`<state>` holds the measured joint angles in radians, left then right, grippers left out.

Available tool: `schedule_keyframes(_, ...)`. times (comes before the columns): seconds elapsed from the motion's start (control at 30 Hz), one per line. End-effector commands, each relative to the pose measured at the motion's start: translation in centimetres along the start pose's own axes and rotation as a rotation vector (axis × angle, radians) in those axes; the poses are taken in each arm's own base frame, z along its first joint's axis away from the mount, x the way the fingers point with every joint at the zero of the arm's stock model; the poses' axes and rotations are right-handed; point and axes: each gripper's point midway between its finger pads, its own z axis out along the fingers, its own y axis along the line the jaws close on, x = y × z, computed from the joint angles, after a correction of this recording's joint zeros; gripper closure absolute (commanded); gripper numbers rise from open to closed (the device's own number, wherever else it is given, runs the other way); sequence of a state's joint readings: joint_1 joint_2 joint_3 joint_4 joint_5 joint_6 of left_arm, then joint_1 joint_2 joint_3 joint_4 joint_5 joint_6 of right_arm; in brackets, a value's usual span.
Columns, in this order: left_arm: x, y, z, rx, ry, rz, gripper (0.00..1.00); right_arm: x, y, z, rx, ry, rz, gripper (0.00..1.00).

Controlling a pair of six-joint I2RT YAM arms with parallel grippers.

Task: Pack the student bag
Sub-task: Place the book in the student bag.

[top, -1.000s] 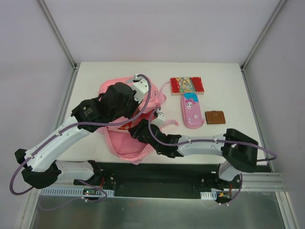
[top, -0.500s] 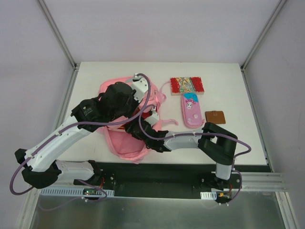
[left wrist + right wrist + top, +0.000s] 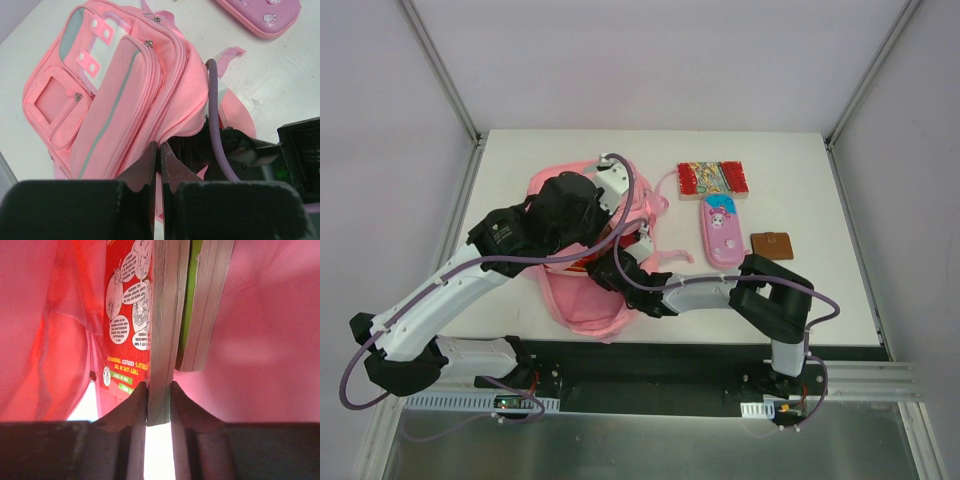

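The pink student bag lies at the left middle of the table; the left wrist view shows its front pockets and buckle tabs. My left gripper is shut on the pink edge of the bag's opening and holds it up. My right gripper is inside the bag, shut on a red-covered book by its page edge. A second book with a green cover stands beside it in the bag. In the top view the right gripper is at the bag's mouth.
A patterned red book, a small pink cartoon pencil case and a brown wallet lie on the table to the right of the bag. The pencil case also shows in the left wrist view.
The right arm has folded in and pushed its gripper leftward, deeper into the bag's opening. The left arm has stayed holding the bag's edge.
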<state>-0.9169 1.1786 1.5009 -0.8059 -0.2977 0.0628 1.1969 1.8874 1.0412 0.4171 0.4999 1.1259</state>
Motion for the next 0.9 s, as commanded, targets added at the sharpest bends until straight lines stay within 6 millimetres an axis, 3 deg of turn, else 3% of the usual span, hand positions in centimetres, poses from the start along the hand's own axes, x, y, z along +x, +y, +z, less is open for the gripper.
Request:
schedule_keyframes(0.0, -3.6, 1.0, -2.0, -0.024, -0.163, -0.056, 1.0, -1.7, 1.8, -0.6, -0.064, -0.023, 0.005, 0.82)
schedule_keyframes(0.13, -2.8, 1.0, -1.9, -0.029, -0.149, -0.046, 1.0, -4.1, 2.4, -1.9, -0.083, -0.081, -0.044, 0.92)
schedule_keyframes(0.33, -2.2, 1.0, -2.3, -0.019, -0.151, -0.034, 1.0, -6.6, 3.1, -2.0, -0.09, -0.116, -0.139, 0.9)
schedule_keyframes(0.5, -2.5, 0.6, -2.7, 0.009, -0.166, -0.032, 1.0, -6.1, 3.8, -0.1, -0.112, -0.008, -0.137, 0.85)
schedule_keyframes(0.6, -2.3, 0.5, -2.5, 0.012, -0.163, -0.03, 1.0, -5.5, 2.6, 1.4, -0.1, 0.06, -0.097, 0.82)
schedule_keyframes(0.7, -2.1, 0.5, -2.3, 0.011, -0.157, -0.026, 1.0, -5.3, 3.0, 1.5, -0.12, 0.067, -0.104, 0.7)
schedule_keyframes(0.73, -2.1, 0.4, -2.2, 0.012, -0.156, -0.024, 1.0, -5.3, 3.1, 1.3, -0.126, 0.073, -0.111, 0.61)
schedule_keyframes(0.87, -2.0, 0.7, -2.0, -0.003, -0.15, -0.018, 1.0, -5.0, 3.4, 0.4, -0.147, 0.1, -0.134, 0.5)
